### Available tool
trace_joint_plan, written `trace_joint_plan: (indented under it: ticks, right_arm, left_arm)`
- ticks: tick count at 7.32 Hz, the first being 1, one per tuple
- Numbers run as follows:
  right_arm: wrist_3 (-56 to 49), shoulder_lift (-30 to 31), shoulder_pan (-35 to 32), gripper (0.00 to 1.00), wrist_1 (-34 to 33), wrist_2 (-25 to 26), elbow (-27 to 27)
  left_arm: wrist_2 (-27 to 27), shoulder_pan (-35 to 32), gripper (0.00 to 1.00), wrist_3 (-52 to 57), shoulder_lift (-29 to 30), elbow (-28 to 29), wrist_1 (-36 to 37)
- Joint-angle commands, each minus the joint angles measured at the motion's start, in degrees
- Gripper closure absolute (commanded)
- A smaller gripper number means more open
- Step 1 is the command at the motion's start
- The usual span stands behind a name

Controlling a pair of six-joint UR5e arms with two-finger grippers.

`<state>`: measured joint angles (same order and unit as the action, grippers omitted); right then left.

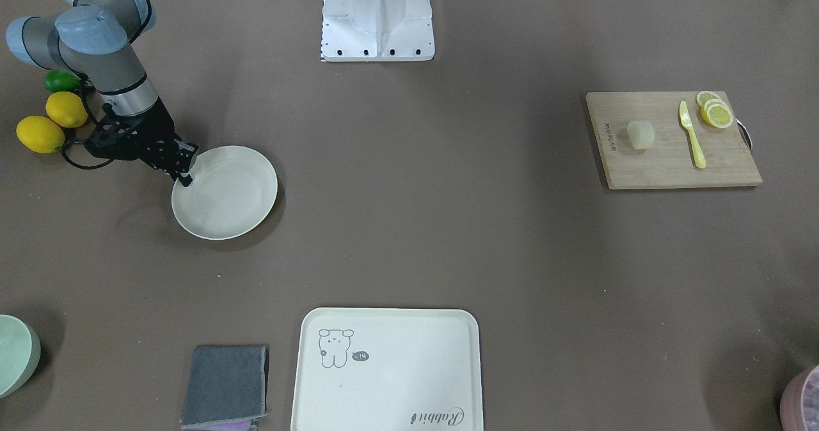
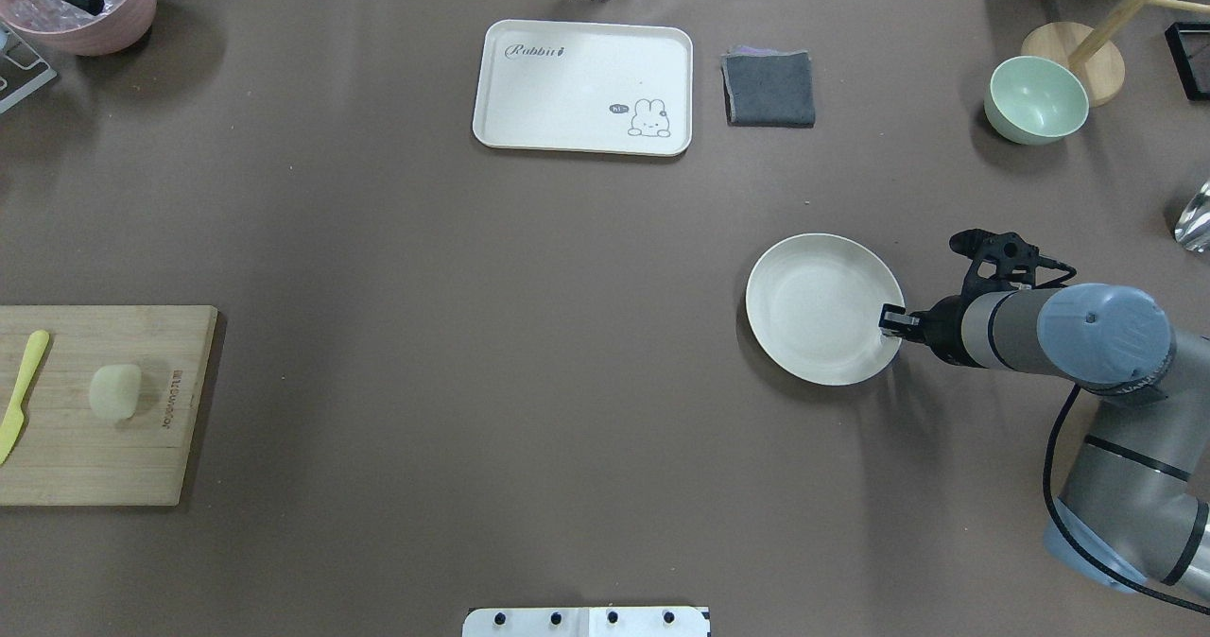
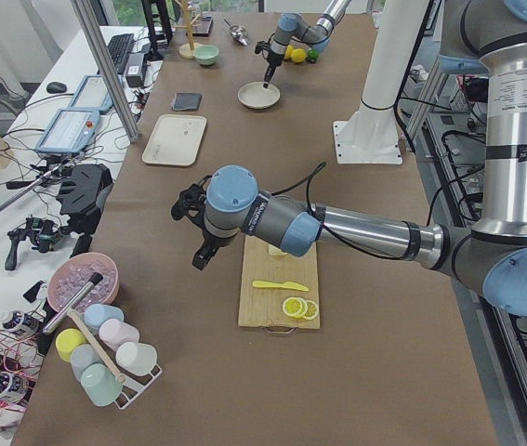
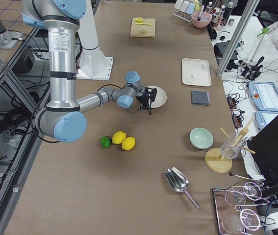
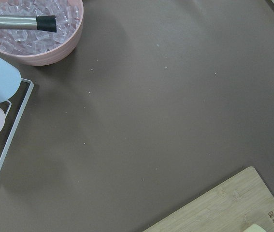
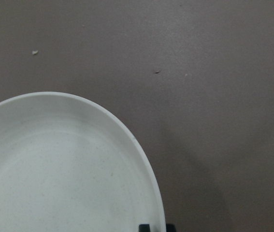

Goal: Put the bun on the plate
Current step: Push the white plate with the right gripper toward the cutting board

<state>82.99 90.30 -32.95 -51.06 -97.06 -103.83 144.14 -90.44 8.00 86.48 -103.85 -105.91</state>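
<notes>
- None of the placing is done: your bun (image 2: 115, 392) sits on the wooden cutting board (image 2: 142, 457), well apart from the empty plate (image 2: 813, 306).
- Your right gripper (image 2: 887, 320) has its fingertips close together astride the plate's raised rim, seemingly pinching it. The left gripper (image 3: 203, 258) is empty, high above the table; you cannot tell whether it stands open or closed.
- Bun: smooth, matte, rounded, probably soft. Plate: round, shallow, plain, hard-looking.

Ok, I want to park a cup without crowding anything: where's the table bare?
The widest bare stretch lies mid-table, between the cutting board and the plate, below the tray in the overhead view. Crowded: the board, carrying the bun, and the plate's rim, where the right gripper sits.
</notes>
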Motion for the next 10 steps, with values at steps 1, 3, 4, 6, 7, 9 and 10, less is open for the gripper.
trace_joint_plan:
  ticks: [1,3,4,6,7,9,10]
  right_arm:
    - [0.3,-0.7,-0.8,1.0,-0.4,-0.1,-3.8]
    - [11.2,-7.1,-0.5,1.0,-6.1,2.2,-5.4]
    - [15.1,-13.2,1.6,1.0,-13.8,4.9,-5.4]
    - [23.4,-23.4,8.2,1.0,-23.3,12.5,-4.5]
    - [26.8,-28.1,10.2,1.0,-27.0,13.0,-3.3]
    - [31.7,-33.3,15.2,1.0,-26.6,17.8,0.9]
    - [33.7,-35.8,16.2,1.0,-26.4,19.7,4.6]
  left_arm:
    - [0.0,0.0,0.02,0.0,0.0,-0.1,0.0]
    - [0.1,0.0,0.02,-0.1,0.0,-0.1,0.0]
    - [0.1,0.0,0.02,-0.1,-0.1,-0.1,0.0]
    - [0.1,-0.1,0.02,-0.1,-0.3,-0.2,0.0]
    - [0.1,-0.1,0.02,-0.1,-0.4,-0.2,0.0]
    - [0.1,0.0,0.02,-0.2,-0.4,-0.2,0.0]
    - [0.1,0.0,0.02,-0.2,-0.4,-0.2,0.1]
